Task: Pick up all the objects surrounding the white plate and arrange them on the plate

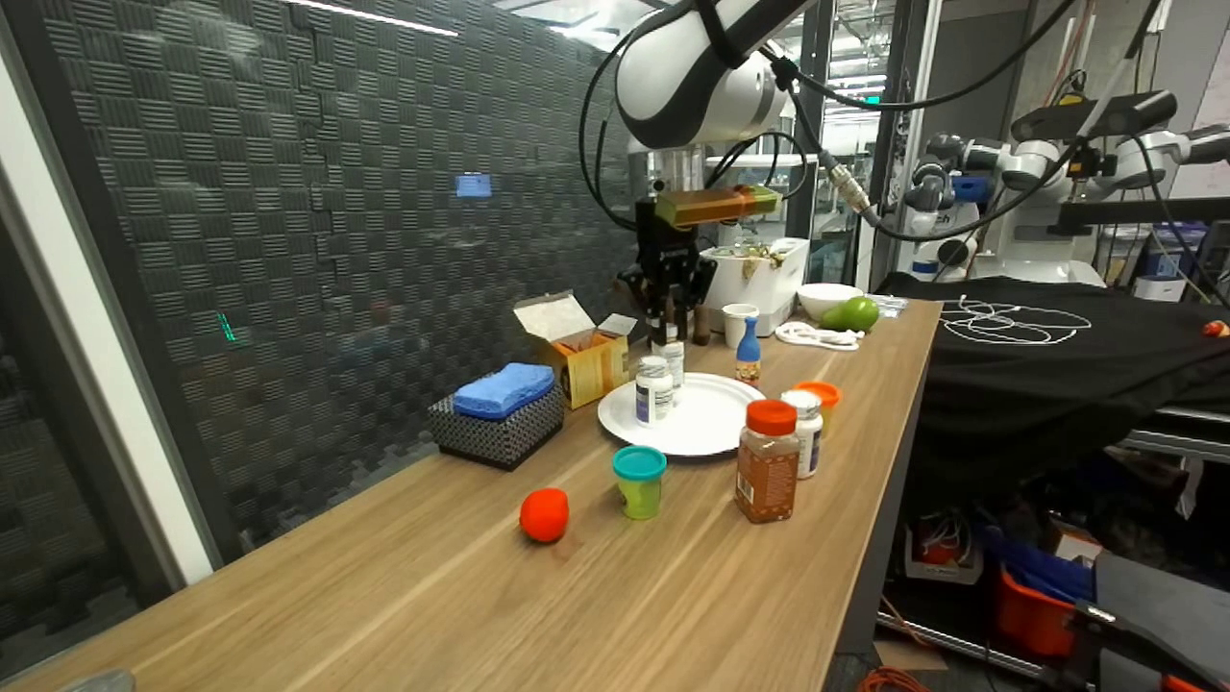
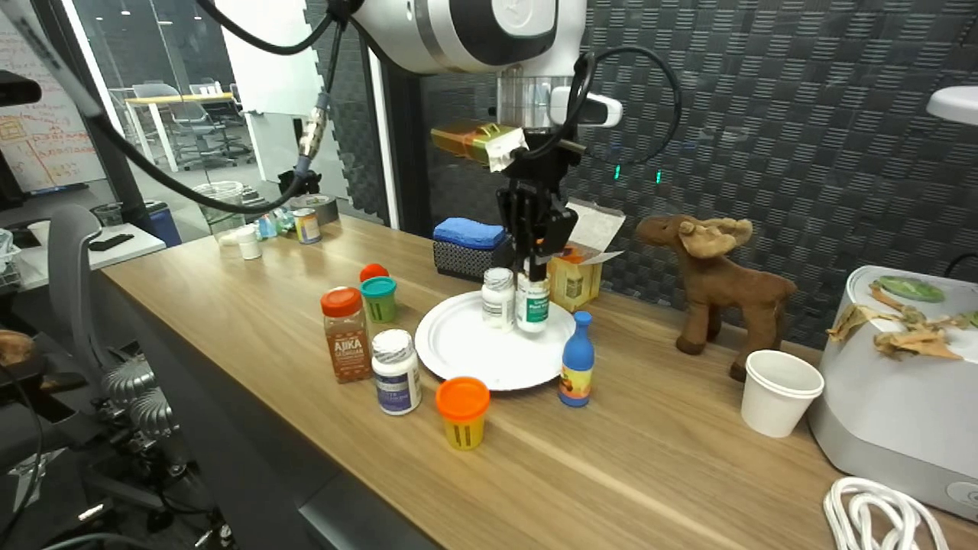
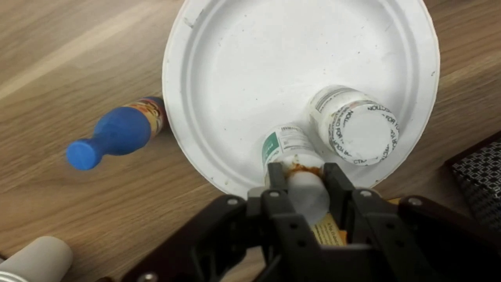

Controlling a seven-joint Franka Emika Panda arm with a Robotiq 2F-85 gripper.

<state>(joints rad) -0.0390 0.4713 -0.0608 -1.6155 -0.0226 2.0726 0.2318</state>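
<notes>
Gripper [image 3: 303, 173]: fingers [image 3: 277, 177] pinching bottle [image 3: 290, 143] near top.
Plate [image 3: 274, 58]: open room, upper center, wrist view.
Table edge [image 1: 879, 481]: center-right, in an exterior view.

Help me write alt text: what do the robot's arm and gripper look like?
The arm is white and rounded with black bands. Black cables loop off it, one with a silvery connector. A silvery cylinder leads to the gripper, which is black with jointed fingers and pale screw heads. A yellowish block, with a white patch at one end, is mounted nearby.
</notes>
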